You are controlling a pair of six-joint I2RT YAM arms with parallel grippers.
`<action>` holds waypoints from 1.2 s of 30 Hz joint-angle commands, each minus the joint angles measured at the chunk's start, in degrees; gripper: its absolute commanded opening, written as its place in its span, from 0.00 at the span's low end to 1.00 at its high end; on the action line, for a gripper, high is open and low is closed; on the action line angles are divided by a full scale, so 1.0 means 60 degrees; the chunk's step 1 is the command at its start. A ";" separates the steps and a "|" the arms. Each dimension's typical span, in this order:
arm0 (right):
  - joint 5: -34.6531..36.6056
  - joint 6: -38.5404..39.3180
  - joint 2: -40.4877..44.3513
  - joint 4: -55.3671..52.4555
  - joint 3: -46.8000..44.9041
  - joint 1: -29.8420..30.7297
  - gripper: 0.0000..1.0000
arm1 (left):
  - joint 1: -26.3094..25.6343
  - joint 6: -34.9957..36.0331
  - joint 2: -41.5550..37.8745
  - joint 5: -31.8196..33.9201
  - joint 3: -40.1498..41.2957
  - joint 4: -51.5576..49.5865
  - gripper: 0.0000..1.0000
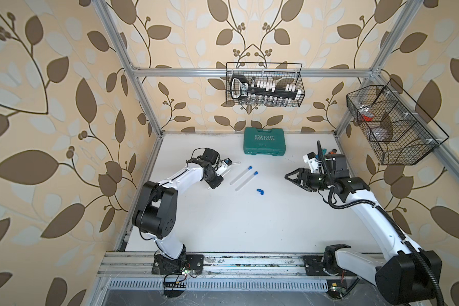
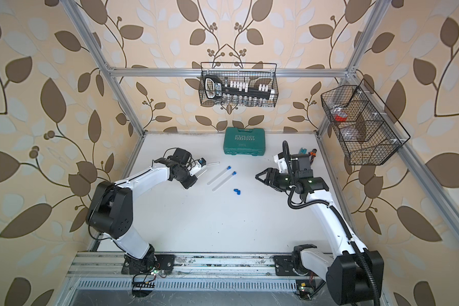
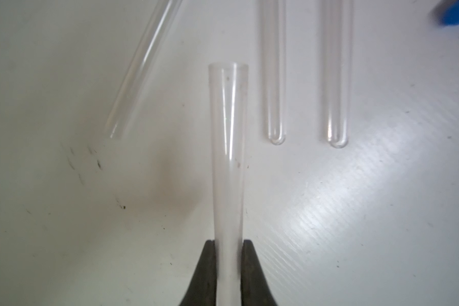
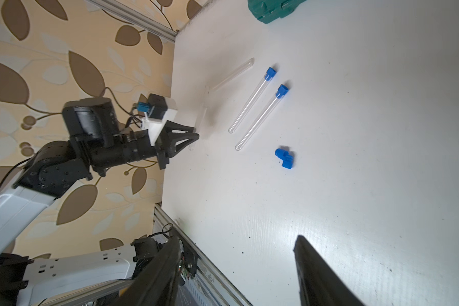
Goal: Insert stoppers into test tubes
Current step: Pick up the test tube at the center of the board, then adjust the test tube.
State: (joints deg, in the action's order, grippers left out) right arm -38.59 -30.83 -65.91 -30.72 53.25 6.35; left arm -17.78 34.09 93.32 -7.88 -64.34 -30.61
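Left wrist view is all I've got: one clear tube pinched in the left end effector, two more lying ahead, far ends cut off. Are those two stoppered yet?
Observer: Yes. The lying slim clear plastic tubes each have a small bright blue plastic stopper pushed into the far end.
Operator: Any stoppers left loose?
Observer: Two loose blue stoppers lie touching each other on the white tabletop, beside those tubes.
Operator: And the right end effector?
Observer: The right end effector is open and empty; only the left end effector grips anything, its held clear tube.
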 commanded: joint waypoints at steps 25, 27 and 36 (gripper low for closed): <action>-0.0795 -0.1194 -0.4112 0.1271 0.2504 0.3734 0.52 | -0.1840 0.2420 -0.2502 -0.3362 0.1322 0.1049 0.12; -0.0794 -0.1236 -0.4203 0.1291 0.2535 0.3830 0.47 | -0.1856 0.2427 -0.2483 -0.3352 0.1318 0.1062 0.12; -0.0655 -0.1481 -0.4350 0.1560 0.2493 0.3894 0.34 | -0.1914 0.2438 -0.2476 -0.3360 0.1304 0.1120 0.12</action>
State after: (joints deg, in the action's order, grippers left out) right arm -42.22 -39.24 -90.89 -22.24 66.76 29.52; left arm -28.58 47.88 80.44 -26.63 -56.82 -24.95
